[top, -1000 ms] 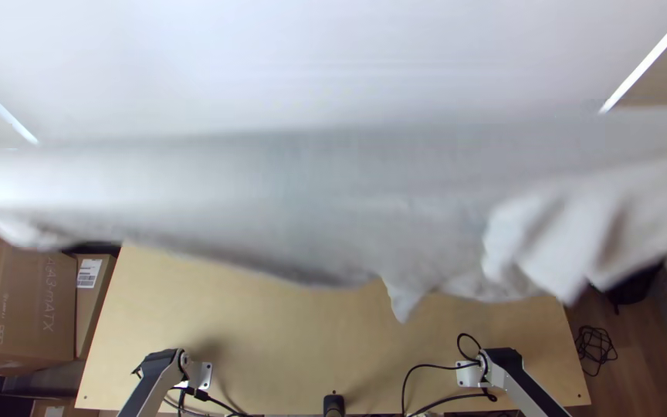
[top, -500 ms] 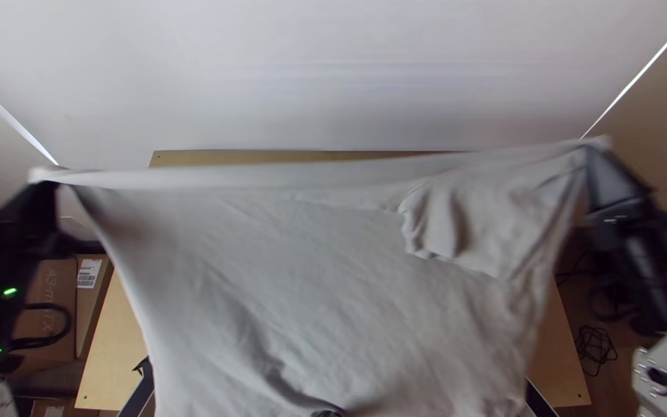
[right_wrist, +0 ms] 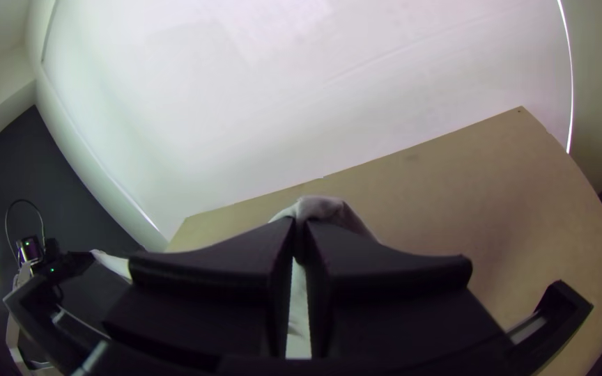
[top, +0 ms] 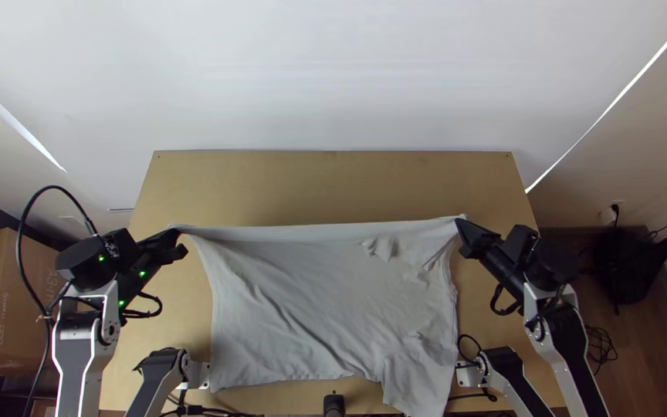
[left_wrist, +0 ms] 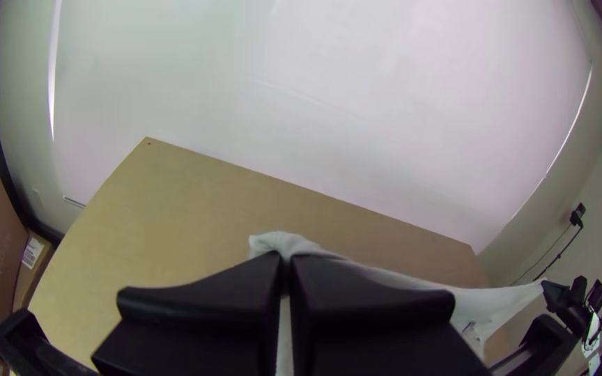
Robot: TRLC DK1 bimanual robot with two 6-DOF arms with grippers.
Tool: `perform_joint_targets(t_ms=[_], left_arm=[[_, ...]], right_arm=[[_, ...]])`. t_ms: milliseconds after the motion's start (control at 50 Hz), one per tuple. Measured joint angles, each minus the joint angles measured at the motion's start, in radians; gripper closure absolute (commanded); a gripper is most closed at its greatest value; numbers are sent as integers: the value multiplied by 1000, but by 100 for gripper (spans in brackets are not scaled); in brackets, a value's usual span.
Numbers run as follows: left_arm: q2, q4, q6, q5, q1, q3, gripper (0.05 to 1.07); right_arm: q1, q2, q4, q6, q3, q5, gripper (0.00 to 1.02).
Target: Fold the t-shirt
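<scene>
Creased soft grey t-shirt [top: 318, 301], taut straight edge; black fingers [top: 471, 236] pinching corners

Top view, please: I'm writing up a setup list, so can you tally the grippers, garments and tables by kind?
Grippers: 2 (left gripper, right gripper)
Garments: 1 (T-shirt)
Tables: 1 (wooden table)
Total: 4

Right gripper [top: 462, 225]: black fingers [right_wrist: 391, 268], closed on bunched t-shirt [right_wrist: 324, 207]. Left gripper [top: 173, 232]: nine o'clock from it. Wooden counter [right_wrist: 454, 184].
</scene>
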Motion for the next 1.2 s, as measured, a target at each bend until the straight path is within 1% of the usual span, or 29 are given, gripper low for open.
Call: perform_joint_targets(t_ms=[280,420,600,720,980,1200], left_arm=[[182,175,1,4,0,-40,105],[302,254,21,12,0,-40,105],[486,351,68,21,26,-24,105],[612,400,91,25,55,22,105],[850,442,113,42,66,172,105],[1021,459,113,42,61,315,105]], right_arm=[[4,282,217,2,-14,5,100],[-2,424,271,2,2,12,100],[-17,618,322,-14,89,15,100],[-23,735,327,-22,172,15,100],[-24,983,315,-36,394,14,100],[-35,1166,238,-37,605,14,100]])
